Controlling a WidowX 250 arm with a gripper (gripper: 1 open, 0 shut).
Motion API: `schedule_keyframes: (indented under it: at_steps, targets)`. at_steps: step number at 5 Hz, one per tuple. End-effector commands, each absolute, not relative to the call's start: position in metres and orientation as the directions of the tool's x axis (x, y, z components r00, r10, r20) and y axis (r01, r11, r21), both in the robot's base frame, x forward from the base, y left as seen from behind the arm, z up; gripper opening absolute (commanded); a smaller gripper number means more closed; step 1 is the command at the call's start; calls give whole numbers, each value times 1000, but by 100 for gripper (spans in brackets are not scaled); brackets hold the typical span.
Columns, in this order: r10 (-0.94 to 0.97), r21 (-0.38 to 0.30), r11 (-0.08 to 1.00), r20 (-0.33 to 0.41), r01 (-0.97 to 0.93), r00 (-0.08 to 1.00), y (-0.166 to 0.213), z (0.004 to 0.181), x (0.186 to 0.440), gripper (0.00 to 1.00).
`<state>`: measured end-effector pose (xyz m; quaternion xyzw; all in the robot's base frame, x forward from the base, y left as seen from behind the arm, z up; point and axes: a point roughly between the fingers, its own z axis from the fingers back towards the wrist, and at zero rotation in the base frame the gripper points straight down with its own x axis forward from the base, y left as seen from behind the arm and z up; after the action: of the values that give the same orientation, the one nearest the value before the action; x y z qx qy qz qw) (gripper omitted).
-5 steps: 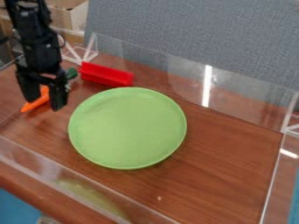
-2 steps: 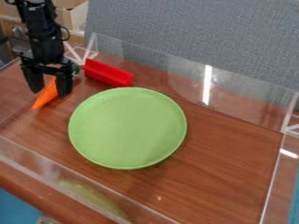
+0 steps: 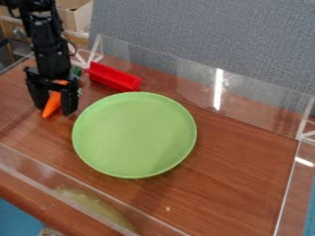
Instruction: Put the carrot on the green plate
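The pincer (image 3: pixel 55 95) has slid across from the far left edge and dropped lower, and now its two dark fingers stand astride the carrot (image 3: pixel 51 108), spread wide and released, nothing gripped yet. The carrot lies on the wooden bench (image 3: pixel 246 157) just left of the green plate (image 3: pixel 133 135), its orange body poking out below and between the fingers, apart from the plate's rim. Behind it, the red block (image 3: pixel 112 76) sits near the back, close to the arm, with the carrot's green top (image 3: pixel 75 73) beside it. The step in hand looks like the final descent before closing. The risks from here: the carrot is tapered and lies at an angle, so a squeeze on its narrow end could squirt it out sideways; a finger landing on top of it instead of beside it could press it into the bench and roll it away. The clear wall (image 3: pixel 25 161) at the left also leaves little room for a nudged carrot to be recovered.
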<state>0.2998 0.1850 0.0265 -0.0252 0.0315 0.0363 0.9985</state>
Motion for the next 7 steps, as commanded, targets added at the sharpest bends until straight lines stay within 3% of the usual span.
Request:
schedule_keyframes:
  at_steps: [1, 4, 5, 6, 7]
  targets:
    - [58, -35, 998, -37, -60, 998, 189, 40, 305, 0]
    - [62, -49, 997, -52, -65, 997, 198, 46, 306, 0]
    - [53, -53, 997, -63, -56, 997, 196, 44, 311, 100]
    - [53, -59, 997, -68, -57, 996, 193, 51, 310, 0]
    - [50, -61, 997, -72, -55, 996, 193, 58, 310, 0]
